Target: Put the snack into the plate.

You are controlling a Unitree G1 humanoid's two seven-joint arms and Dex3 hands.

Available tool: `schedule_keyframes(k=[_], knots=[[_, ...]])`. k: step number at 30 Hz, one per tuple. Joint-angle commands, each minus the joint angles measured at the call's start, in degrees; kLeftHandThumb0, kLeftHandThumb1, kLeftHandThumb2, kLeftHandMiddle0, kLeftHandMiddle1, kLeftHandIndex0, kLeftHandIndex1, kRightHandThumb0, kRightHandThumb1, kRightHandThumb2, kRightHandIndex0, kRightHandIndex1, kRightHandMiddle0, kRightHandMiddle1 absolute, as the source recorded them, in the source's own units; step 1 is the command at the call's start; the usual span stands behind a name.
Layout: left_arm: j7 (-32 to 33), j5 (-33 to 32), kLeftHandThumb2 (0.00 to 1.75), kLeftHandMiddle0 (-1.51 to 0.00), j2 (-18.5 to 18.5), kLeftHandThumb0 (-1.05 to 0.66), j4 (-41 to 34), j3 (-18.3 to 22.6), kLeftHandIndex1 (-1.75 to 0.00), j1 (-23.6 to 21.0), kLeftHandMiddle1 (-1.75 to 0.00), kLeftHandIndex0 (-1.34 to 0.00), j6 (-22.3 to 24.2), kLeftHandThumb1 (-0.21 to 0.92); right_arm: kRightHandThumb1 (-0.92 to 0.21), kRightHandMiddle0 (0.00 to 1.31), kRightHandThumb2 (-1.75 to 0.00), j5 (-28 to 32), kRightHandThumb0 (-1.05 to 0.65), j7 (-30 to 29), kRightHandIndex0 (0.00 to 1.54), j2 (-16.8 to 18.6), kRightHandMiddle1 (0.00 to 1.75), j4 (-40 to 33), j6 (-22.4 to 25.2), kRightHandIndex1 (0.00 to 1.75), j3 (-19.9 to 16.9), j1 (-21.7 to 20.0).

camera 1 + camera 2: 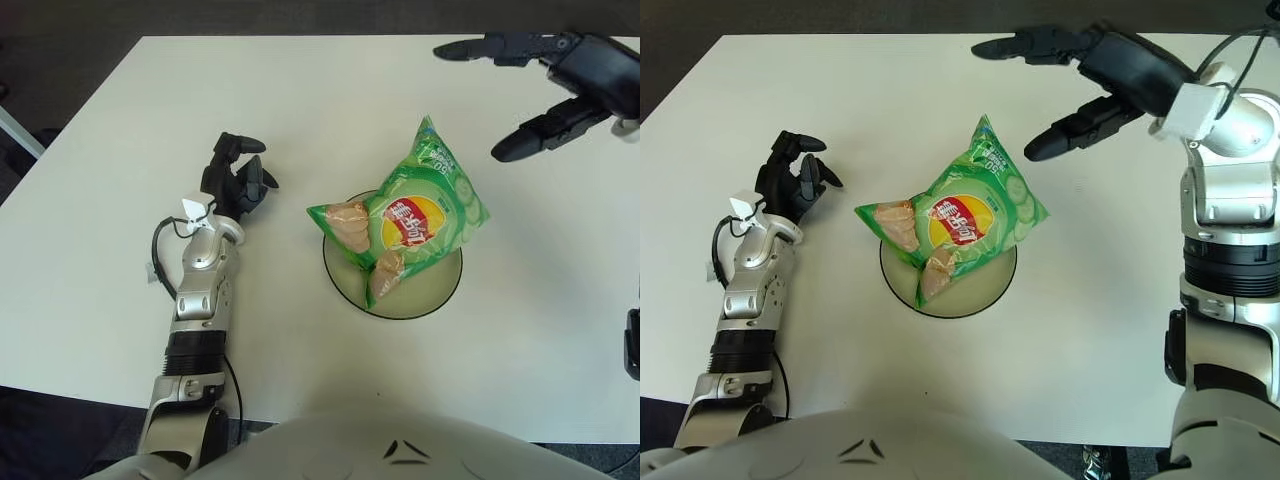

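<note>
Your green, puffy plastic snack bag [405,218] lies across the round pale plate [430,296], light, crinkly and easy to crush, so pinch a sealed end gently; your right hand [1080,75] hangs off to the upper right of the plate, fingers [1015,45] wide open, holding nothing.

Snack [405,221] on plate [428,290], mid-table [300,100]
</note>
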Motion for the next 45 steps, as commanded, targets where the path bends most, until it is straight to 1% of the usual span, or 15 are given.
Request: schedule_keyframes(k=[1,7,14,18,24,30,33,34,37,38,39,40,42,43,45], knots=[[0.5,0.2,0.71,-0.76,-2.9,-0.37,3.8,-0.5,-1.75,5.7,-1.75,-0.29,-0.2,0.78,-0.91,0.42,-0.02,-6.8,-0.74,-5.6,0.33,-0.2,0.01,-1.5,-2.1,0.00,-0.8,1.6],[0.5,0.1,0.71,-0.77,-3.0,-0.37,3.8,-0.4,-1.75,5.7,-1.75,-0.30,-0.3,0.78,-0.92,0.39,-0.06,-8.8,-0.69,-10.9,0.36,2.1,0.00,-0.6,0.9,0.01,-1.2,3.3],[0.5,0.0,0.72,-0.77,-3.1,-0.37,3.9,-0.5,-1.75,5.8,-1.75,-0.30,-0.5,0.77,-0.92,0.42,-0.13,-10.0,-0.64,-20.1,0.46,6.0,0.02,3.2,-1.4,0.04,-3.0,6.4],[0.5,0.0,0.72,-0.77,-3.1,-0.37,4.0,-0.4,-1.75,5.8,-1.75,-0.30,-0.5,0.77,-0.92,0.45,-0.16,-8.6,-0.59,-24.2,0.50,8.4,0.03,4.6,0.0,0.04,-4.8,7.4],[0.4,-0.1,0.72,-0.77,-3.1,-0.37,4.1,-0.3,-1.75,5.7,-1.75,-0.30,-0.4,0.77,-0.92,0.57,-0.17,-1.7,-0.47,-26.6,0.67,10.9,0.09,13.8,-5.6,0.05,-8.0,6.7],[0.3,-0.2,0.73,-0.77,-3.1,-0.37,4.5,-0.2,-1.75,5.4,-1.75,-0.30,-0.4,0.77,-0.92,0.62,-0.22,9.0,-0.40,-24.7,0.83,14.7,0.14,18.2,-2.9,0.07,-10.7,7.3],[0.3,-0.3,0.73,-0.77,-3.0,-0.37,4.6,-0.1,-1.75,5.3,-1.75,-0.30,-0.4,0.77,-0.92,0.64,-0.25,11.1,-0.39,-24.9,0.87,16.5,0.16,21.4,-5.0,0.08,-11.4,8.3],[0.2,-0.3,0.73,-0.77,-3.0,-0.37,4.7,0.0,-1.75,5.2,-1.75,-0.30,-0.4,0.77,-0.92,0.56,-0.27,11.4,-0.38,-25.0,0.91,17.0,0.64,22.4,-5.7,0.10,-11.6,8.6],[0.1,-0.3,0.73,-0.77,-2.9,-0.37,4.9,0.2,-1.75,5.2,-1.75,-0.30,-0.5,0.77,-0.92,0.45,-0.30,13.0,-0.36,-25.4,0.98,19.0,1.23,23.6,-6.4,0.14,-11.9,9.9],[0.1,-0.3,0.73,-0.77,-2.9,-0.37,4.9,0.2,-1.75,5.1,-1.75,-0.30,-0.5,0.77,-0.92,0.45,-0.31,13.8,-0.36,-25.5,0.98,19.7,1.28,23.5,-6.0,0.18,-12.1,10.2],[0.0,-0.4,0.73,-0.77,-2.8,-0.37,5.0,0.3,-1.75,5.1,-1.75,-0.30,-0.5,0.77,-0.92,0.44,-0.31,15.8,-0.36,-25.6,0.94,21.0,1.36,22.4,-3.8,0.33,-12.3,10.8],[0.0,-0.4,0.73,-0.77,-2.8,-0.37,5.0,0.3,-1.75,5.1,-1.75,-0.30,-0.5,0.77,-0.92,0.41,-0.27,17.3,-0.23,-25.6,0.85,21.8,1.38,21.6,-2.2,0.64,-12.5,11.2],[0.0,-0.4,0.73,-0.77,-2.8,-0.37,5.1,0.4,-1.75,5.0,-1.75,-0.30,-0.5,0.77,-0.92,0.38,-0.24,21.0,-0.12,-25.6,0.76,23.7,1.40,19.0,2.5,0.92,-12.6,12.3],[0.0,-0.3,0.73,-0.77,-2.7,-0.37,5.1,0.4,-1.75,5.0,-1.75,-0.30,-0.5,0.77,-0.92,0.37,-0.22,23.3,-0.08,-25.4,0.73,24.8,1.40,18.1,4.6,1.02,-12.6,12.9],[-0.1,-0.3,0.73,-0.77,-2.7,-0.37,5.2,0.5,-1.75,5.0,-1.75,-0.30,-0.5,0.77,-0.92,0.37,-0.21,26.6,-0.04,-25.2,0.70,26.6,1.40,16.8,7.7,1.11,-12.8,13.8]])
